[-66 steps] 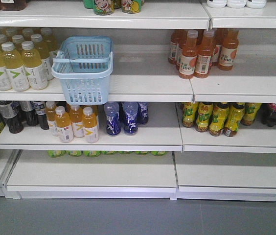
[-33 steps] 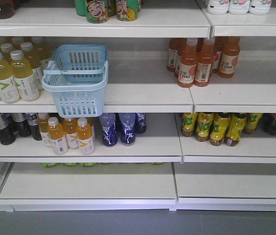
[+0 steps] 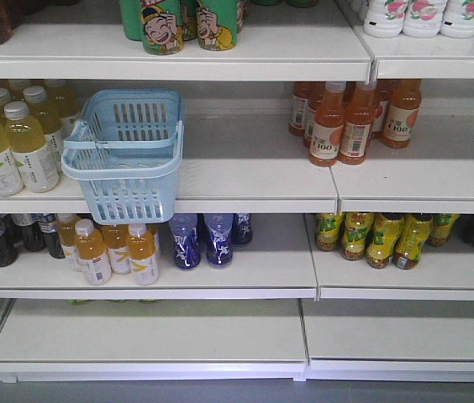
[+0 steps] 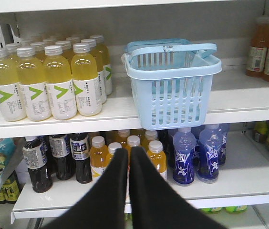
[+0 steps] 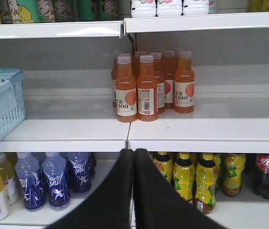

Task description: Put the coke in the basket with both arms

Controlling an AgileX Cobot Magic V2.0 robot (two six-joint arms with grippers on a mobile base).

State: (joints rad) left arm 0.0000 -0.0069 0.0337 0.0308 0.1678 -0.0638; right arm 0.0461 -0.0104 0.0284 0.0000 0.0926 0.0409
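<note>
Looks like this is the very start, basically the approach step: nothing is picked up and both claws are empty. The coke [image 5: 268, 172] sits on the lower shelf [image 5: 249, 214], way off at the right edge of the right wrist view. It's just beside the yellow-green bottles [image 5: 191, 179], below and to the right of the orange juice bottles [image 5: 146, 88]. The basket [image 3: 123, 159] is parked on the middle shelf [image 3: 254, 180] with its front hanging over the edge, right next to the pale yellow bottles [image 4: 53, 81] and well apart from the coke. The left claw [image 4: 128, 153] has its fingers pressed together and points roughly at the shelf under the basket, hanging back from it. The right claw [image 5: 133, 153] is likewise squeezed tight on nothing, aimed at the shelf edge below the orange juice bottles. My guess is the right arm needs to swing right and drop a bit, spread its claw and line up on the coke, while the left goes up for the basket. Tight spot though, since neighbouring bottles crowd the coke.
</note>
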